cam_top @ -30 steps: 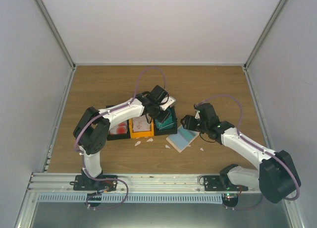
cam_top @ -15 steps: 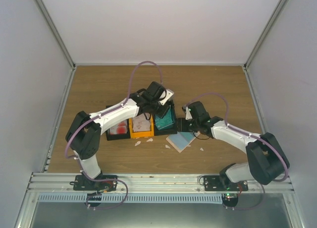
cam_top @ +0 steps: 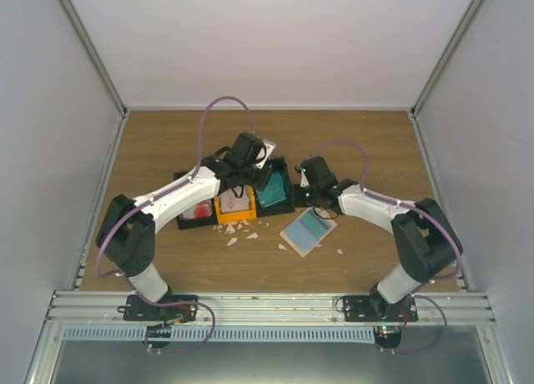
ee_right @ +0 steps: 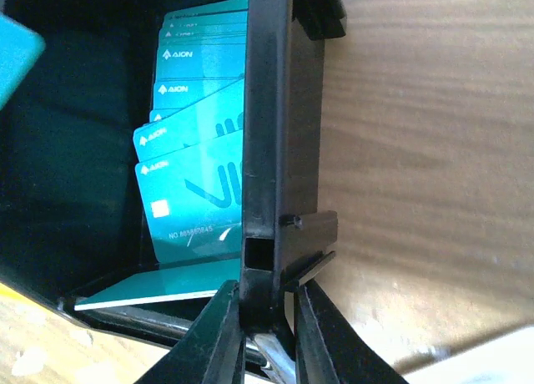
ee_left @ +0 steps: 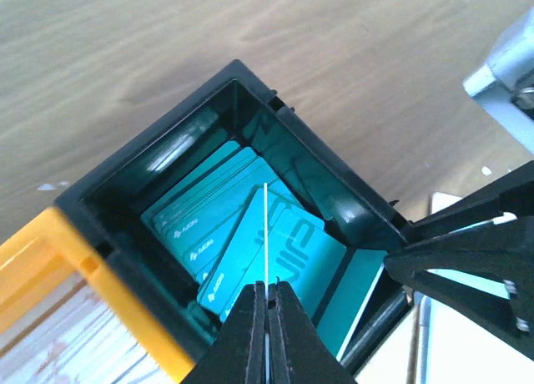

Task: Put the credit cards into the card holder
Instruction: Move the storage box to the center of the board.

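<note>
Right jaws just clamped the wall of the black plastic bin point(ee_right: 265, 108), bracing it while left jaws pinch a thin teal card point(ee_left: 265, 225).

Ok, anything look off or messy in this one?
Yes. Small white scraps lie scattered on the table in front of the bins. The right gripper is clamped on the wall of the black bin, not on a card. The teal cards inside lie fanned unevenly. The left gripper pinches one card edge-on above them.

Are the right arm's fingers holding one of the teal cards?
No, the right fingers clamp the wall of the black bin, while the teal cards lie inside it.
</note>
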You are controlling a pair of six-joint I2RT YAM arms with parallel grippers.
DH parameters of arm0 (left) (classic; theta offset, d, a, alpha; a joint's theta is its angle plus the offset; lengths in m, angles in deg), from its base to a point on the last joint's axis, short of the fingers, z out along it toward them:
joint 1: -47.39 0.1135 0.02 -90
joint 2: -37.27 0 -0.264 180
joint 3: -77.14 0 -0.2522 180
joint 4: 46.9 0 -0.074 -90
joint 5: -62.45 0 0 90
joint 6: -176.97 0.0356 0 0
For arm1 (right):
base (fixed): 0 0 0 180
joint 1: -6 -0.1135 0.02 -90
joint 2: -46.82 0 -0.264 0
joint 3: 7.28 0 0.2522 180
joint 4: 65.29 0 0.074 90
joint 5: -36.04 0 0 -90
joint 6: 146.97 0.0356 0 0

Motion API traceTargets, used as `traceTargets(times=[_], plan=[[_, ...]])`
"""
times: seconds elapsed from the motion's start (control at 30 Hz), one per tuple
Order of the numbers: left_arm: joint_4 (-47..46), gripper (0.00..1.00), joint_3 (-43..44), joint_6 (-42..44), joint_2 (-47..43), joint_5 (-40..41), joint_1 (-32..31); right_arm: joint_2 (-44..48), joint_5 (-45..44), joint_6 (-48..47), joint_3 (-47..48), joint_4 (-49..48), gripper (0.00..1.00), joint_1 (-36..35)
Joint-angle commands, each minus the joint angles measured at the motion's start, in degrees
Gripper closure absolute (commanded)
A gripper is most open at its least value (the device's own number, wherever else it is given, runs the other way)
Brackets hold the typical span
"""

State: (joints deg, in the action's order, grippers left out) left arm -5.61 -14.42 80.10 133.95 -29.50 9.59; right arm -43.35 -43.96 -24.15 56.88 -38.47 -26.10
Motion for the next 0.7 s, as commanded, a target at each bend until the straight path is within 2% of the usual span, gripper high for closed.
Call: traceTargets(times=[0.0, 0.17, 0.3, 0.5, 0.6, 0.67], plan=[[-4.7, 1.0, -2.6, -3.2, -4.9, 6.1, 1.7, -4.7, -3.8, 1.4, 5.7, -2.5, 0.87, 0.0], [-6.5, 1.0, -4.3, -4.8, -7.2, 7.8, 3.4, -10.9, -4.7, 1.7, 12.2, -4.2, 0.88, 0.2], [-8.2, 1.0, -5.5, -6.1, -8.8, 6.9, 4.3, -11.9, -6.1, 1.5, 14.9, -5.0, 0.85, 0.5], [-12.0, 1.0, -7.6, -8.3, -11.5, 5.2, 4.5, -4.6, -5.2, 0.3, 13.0, -4.8, 0.51, 1.6], [-14.2, 1.0, -8.4, -9.6, -13.2, 3.0, 4.6, 2.4, -2.6, 0.3, 10.2, -4.9, 0.4, 2.4], [-15.9, 1.0, -8.8, -10.9, -14.6, -0.1, 4.7, 7.0, 0.3, 0.0, 7.6, -5.8, 0.37, 3.2]])
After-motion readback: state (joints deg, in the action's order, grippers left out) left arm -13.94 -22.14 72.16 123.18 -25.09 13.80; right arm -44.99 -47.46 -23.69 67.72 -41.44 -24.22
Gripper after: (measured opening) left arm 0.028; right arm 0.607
